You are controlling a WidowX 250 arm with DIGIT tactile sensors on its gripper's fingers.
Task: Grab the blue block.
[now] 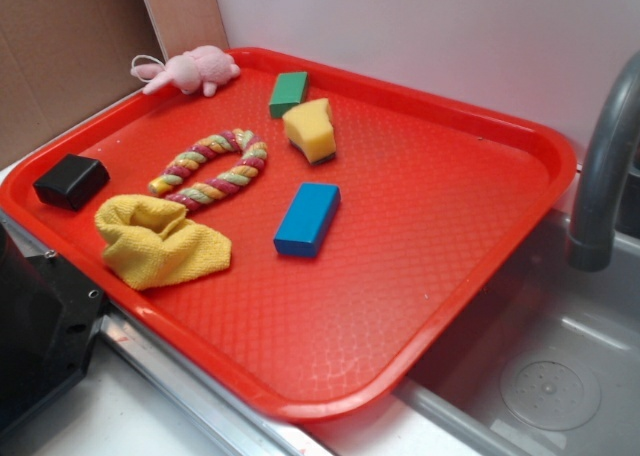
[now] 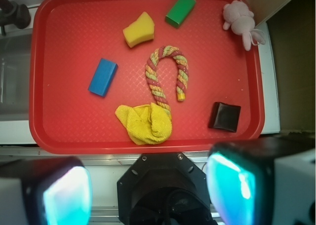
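**Blue block lies free, gripper well back**

Blue block (image 2: 103, 77) rests flat on the red tray (image 2: 59, 131), beside the yellow cloth (image 2: 145, 122). The gripper (image 2: 148, 185) hangs well apart from it, fingers (image 2: 66, 195) spread wide, holding nothing.

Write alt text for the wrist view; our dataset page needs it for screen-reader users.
A red tray seen from above holds a blue block, yellow sponge, green block, pink plush toy, striped rope, yellow cloth and black box. The open pincer hangs over the near edge, touching nothing.
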